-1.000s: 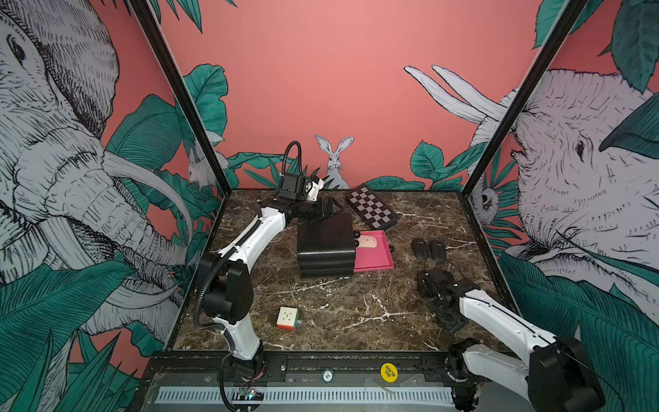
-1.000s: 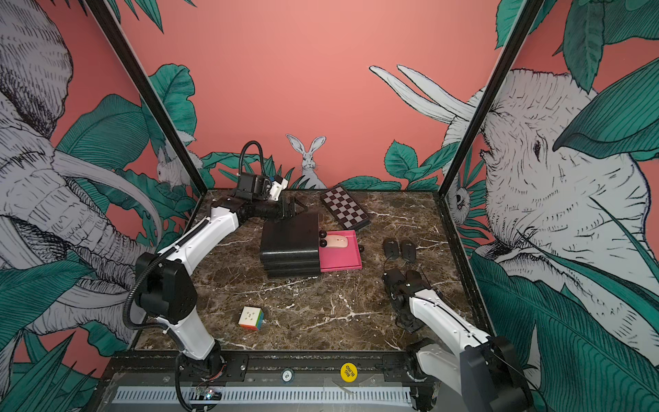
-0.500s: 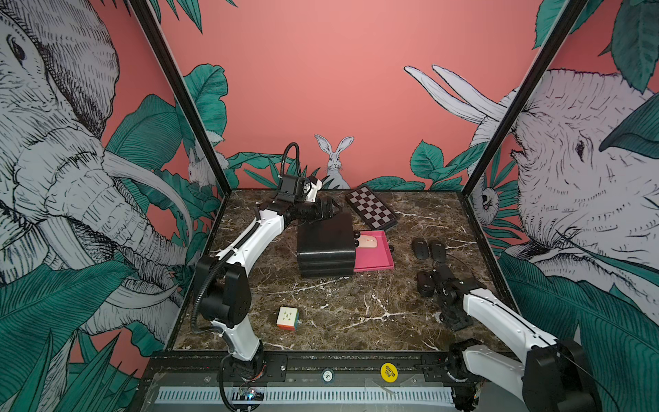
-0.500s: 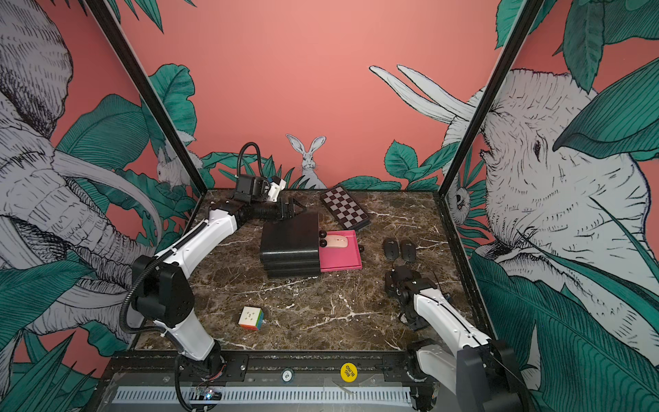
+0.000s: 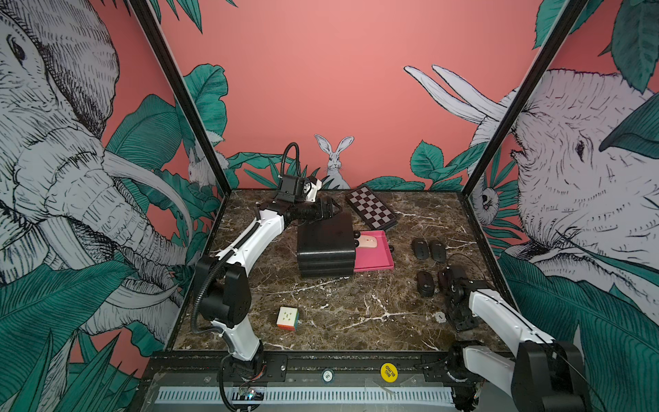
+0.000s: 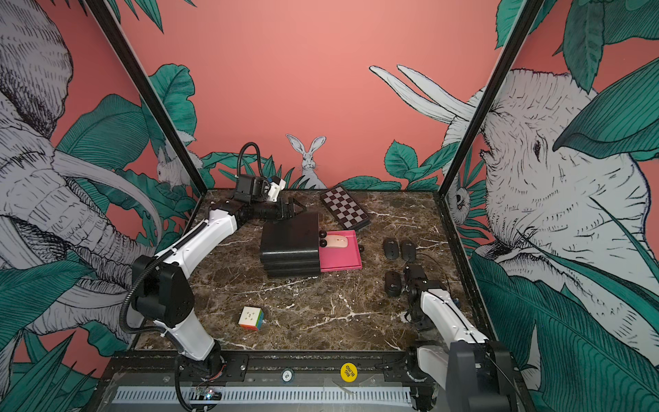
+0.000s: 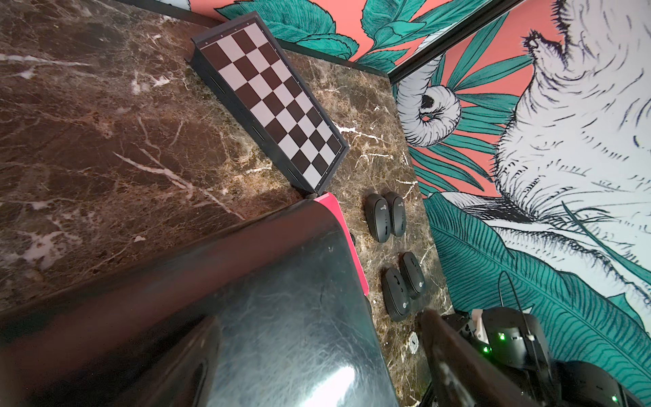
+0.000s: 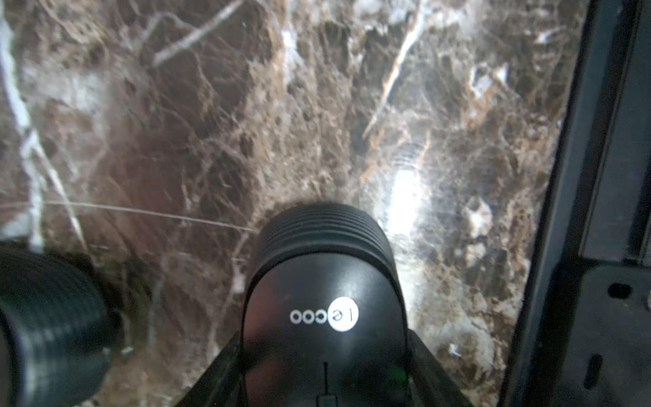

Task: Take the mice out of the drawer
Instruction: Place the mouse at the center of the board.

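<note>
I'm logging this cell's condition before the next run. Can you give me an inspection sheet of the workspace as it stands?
Surface: marble table, no spill or damage seen.
Job's things: pink drawer stands open with the pink-cream mouse in it. Black mouse A, black mouse B and black mouse C lie out on the table.
Clutter: puzzle cube and chessboard.
End effectors: left end effector is open at the back top edge of the drawer unit. Right end effector is closed on black mouse D, low over the table.
Cables: corrugated hose loops off the left arm, no snag seen.
Surroundings: mural walls, nothing seen intruding.
</note>
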`<state>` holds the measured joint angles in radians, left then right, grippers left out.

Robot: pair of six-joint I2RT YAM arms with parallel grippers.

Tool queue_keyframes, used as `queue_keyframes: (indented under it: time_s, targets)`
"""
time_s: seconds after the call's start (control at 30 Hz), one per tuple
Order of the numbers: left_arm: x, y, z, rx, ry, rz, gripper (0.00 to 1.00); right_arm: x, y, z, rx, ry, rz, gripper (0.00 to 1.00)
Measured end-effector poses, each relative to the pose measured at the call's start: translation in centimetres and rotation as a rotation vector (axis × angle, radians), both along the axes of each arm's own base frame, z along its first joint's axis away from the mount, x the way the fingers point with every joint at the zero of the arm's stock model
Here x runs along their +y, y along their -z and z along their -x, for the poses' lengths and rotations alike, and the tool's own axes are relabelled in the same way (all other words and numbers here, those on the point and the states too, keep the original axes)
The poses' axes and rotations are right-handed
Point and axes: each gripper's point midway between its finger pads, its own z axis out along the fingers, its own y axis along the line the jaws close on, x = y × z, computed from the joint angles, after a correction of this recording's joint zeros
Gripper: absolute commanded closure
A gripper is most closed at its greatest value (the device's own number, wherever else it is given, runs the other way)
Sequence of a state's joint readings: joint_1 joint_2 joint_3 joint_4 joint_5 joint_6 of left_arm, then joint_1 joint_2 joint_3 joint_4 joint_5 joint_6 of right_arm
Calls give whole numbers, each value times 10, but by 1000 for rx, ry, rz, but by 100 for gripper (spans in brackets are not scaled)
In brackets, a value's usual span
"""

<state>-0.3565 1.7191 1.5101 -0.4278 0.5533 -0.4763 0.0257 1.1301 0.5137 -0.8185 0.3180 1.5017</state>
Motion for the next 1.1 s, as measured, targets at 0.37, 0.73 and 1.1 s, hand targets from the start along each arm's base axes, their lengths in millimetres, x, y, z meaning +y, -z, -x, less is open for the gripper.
queue_keyframes:
  time_s: [0.37,0.73,1.1]
  targets:
    - [5,0,-2,-9,-28,-19,9,-9,-2,-13,6,5,-8,51]
    - [9,0,-2,-8,-43,-29,9,-14,7,-9,14,45,-12,48]
    - [10,1,-3,-9,-49,-34,9,-19,8,-9,23,64,-7,29]
